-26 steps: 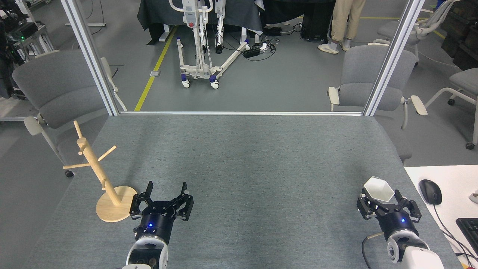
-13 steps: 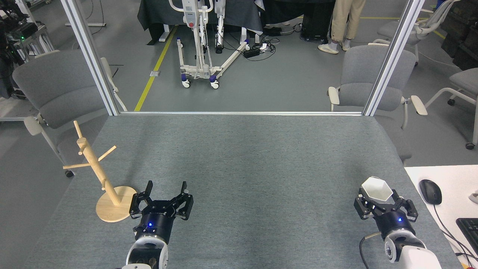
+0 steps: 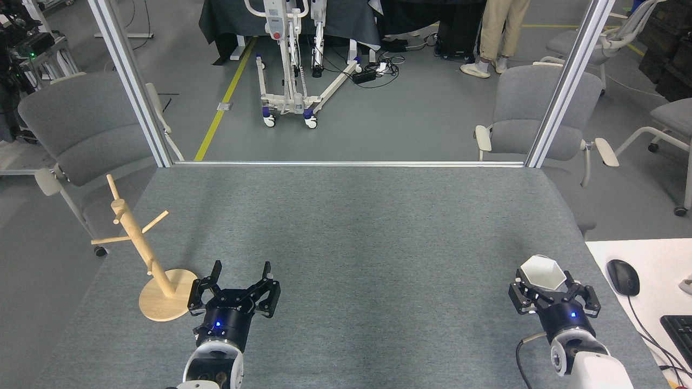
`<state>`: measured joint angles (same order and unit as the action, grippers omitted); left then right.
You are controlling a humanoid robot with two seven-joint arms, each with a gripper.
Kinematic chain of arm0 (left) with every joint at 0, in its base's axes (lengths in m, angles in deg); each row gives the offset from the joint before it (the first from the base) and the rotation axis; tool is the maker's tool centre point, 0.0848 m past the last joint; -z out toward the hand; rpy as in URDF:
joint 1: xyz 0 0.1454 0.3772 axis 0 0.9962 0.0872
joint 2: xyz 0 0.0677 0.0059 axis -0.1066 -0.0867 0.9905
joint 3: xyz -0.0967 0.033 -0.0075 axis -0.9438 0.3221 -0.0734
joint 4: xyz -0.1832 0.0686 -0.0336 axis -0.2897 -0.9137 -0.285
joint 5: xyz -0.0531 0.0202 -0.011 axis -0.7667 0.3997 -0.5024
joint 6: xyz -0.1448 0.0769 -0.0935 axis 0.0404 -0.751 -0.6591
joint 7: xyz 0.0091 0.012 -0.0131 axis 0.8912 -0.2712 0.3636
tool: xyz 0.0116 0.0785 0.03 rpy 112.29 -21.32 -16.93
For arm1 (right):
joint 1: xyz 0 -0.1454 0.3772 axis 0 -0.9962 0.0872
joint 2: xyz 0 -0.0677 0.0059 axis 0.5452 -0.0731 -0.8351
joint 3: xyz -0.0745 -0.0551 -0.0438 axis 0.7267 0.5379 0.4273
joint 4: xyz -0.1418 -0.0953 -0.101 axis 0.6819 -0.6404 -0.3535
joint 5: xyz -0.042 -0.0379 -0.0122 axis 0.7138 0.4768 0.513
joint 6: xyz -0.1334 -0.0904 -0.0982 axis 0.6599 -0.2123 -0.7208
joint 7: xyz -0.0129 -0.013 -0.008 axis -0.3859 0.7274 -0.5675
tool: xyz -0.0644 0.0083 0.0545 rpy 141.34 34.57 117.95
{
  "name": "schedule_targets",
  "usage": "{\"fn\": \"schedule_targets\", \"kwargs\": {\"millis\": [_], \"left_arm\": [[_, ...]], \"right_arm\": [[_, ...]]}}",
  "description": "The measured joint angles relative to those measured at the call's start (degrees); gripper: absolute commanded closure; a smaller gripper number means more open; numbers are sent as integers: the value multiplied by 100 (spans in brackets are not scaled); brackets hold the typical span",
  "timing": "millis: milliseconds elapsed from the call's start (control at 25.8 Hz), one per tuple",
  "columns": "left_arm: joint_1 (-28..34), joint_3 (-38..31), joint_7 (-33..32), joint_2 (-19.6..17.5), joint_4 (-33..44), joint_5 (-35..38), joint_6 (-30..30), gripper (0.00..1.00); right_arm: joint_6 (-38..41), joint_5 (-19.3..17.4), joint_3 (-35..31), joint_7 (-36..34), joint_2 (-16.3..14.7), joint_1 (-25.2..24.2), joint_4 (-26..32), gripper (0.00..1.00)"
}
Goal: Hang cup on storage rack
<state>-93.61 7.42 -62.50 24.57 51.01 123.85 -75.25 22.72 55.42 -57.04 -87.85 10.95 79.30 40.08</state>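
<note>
White faceted cup (image 3: pixel 542 273): held at the near right of the table, clamped between the black fingers of the right gripper (image 3: pixel 543 285). Hexagonal mouth open upward and tipped slightly toward the far side; long axis close to upright. Lower body hidden by the gripper; no handle visible from this view.

Right gripper: closed on the cup's sides, blue light lit on the wrist housing.

Left gripper (image 3: pixel 240 274): near left of the table, fingers spread apart, nothing between them, just beside the rack's base. Blue light lit.

Wooden mug rack (image 3: pixel 141 246): at the left edge of the table, well apart from the cup. Round disc base (image 3: pixel 162 300) flat on the cloth; slim post appears to lean to the upper left in this view; pegs branching left, right and upward, all bare.

Table (image 3: pixel 357 232): covered in grey felt-like cloth, aluminium rail along the far edge, two aluminium uprights (image 3: pixel 127 81) at the far corners.

Adjacent right: white desk with black computer mouse (image 3: pixel 623 276) and keyboard corner (image 3: pixel 680 330).

Room: grey floor with yellow line (image 3: pixel 224 97), grey armchairs (image 3: pixel 532 111) on both sides, white wheeled lift frame (image 3: pixel 289 70), cables, a person's legs (image 3: pixel 500 35) at the far side.
</note>
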Motion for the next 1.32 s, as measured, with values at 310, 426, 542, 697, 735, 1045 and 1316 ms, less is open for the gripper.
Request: {"fn": "schedule_targets", "kwargs": {"millis": [310,426,542,697,735,1045,1316], "left_arm": [[-19,1,1,4,-8,0,2,1],[-26,2,1,8,-9,0,2,1],[-28,2,1,9,-9,0,2,1],[-28,3,-1,9,-9,0,5,1],[-29,3,-2,9,-7,0,7,1],[-30,3,-3,25,9,0,16,1],[-35,13,-3,61,23,-5,20,1]], "right_arm": [[-144,-13,149,-31,24,3,-2,0],[-155,-15,154,-45,35,-7,-2,0],[-165,-31,146,-47,35,-20,-2,0],[-165,-54,124,-49,-1,-16,-2,0],[-161,-58,122,-49,-9,-10,-2,0],[-123,-58,128,-53,-36,0,-21,0],[-145,-36,162,-71,-26,18,-165,0]]}}
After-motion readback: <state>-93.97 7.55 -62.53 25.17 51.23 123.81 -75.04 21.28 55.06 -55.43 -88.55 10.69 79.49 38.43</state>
